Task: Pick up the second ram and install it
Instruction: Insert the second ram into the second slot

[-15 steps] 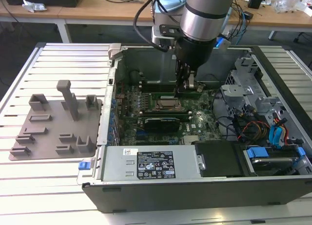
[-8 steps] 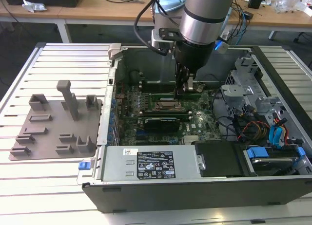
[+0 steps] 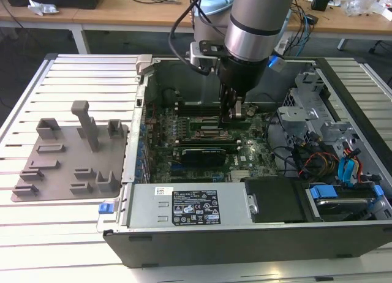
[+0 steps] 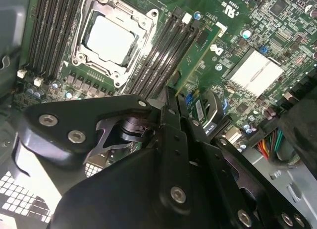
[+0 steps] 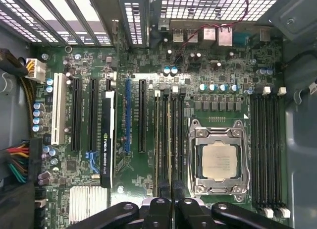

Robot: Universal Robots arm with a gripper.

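My gripper (image 3: 233, 111) reaches down inside the open computer case (image 3: 245, 234), its fingers closed on the second ram (image 4: 198, 65). In the second wrist view, the green stick stands edge-on over the dark memory slots (image 4: 166, 53) just beside the processor socket (image 4: 111, 38) on the motherboard (image 5: 148, 60).

Grey-and-silver robot arm (image 3: 257, 26) is reaching straight down into open computer case (image 3: 245, 173), black two-finger gripper (image 3: 233, 111) pointing vertically w/ fingers (image 4: 171, 115) closing on thin green ram stick (image 4: 195, 65).
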